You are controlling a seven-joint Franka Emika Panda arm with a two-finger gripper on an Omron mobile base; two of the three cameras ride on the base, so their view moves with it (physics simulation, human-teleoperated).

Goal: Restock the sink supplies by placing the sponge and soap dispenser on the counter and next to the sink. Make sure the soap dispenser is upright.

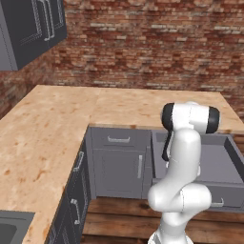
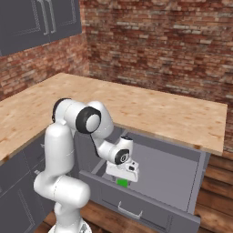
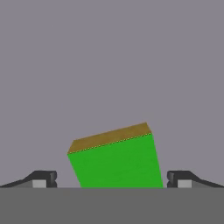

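The sponge (image 3: 116,162), a bright-green block with a brown top edge, lies on the grey floor of an open drawer (image 2: 170,166). My gripper (image 3: 111,179) hangs just above it, open, with one fingertip (image 3: 43,178) on each side and apart from it. From the right base view the hand (image 2: 123,173) is lowered into the drawer, and the sponge (image 2: 121,182) peeks out green beneath it. The tan counter (image 2: 159,109) runs above the drawer. A corner of the dark sink (image 1: 12,228) shows at the lower left. The soap dispenser is out of view.
The drawer's front panel with its handle (image 2: 129,211) juts toward the base. Dark cabinets (image 1: 119,164) stand under the L-shaped counter (image 1: 47,133), and wall cabinets (image 1: 28,26) hang at the upper left. A brick wall (image 1: 157,43) closes the back.
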